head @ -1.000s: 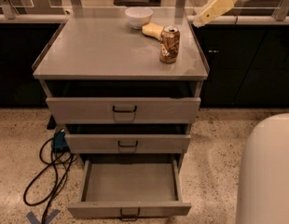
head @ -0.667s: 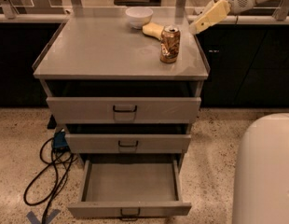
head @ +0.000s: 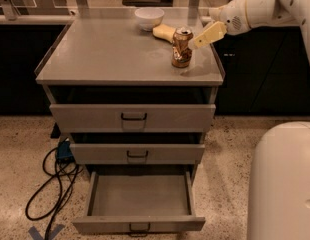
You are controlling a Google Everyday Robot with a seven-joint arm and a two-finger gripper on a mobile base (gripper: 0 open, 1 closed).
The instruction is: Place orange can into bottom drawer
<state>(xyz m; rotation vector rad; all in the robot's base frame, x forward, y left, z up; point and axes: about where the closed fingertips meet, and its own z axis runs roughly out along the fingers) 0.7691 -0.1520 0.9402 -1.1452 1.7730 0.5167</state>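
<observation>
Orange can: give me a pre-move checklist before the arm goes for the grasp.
1. Orange can upright on the cabinet top, near its right front corner: ok.
2. Gripper lined up: it sits at the can's right side, level with its upper half: ok.
3. Contact or hold on the can: not held; whether the gripper touches it, cannot tell.
4. Bottom drawer pulled out, nothing visible in its tray: ok.
5. Room around the can: a sponge lies close behind it on the left and a bowl stands further back. The right side, where the gripper is, is free: ok.
6. The two upper drawers stick out less than the bottom one, so lowering the can in from above looks unobstructed: ok.
</observation>
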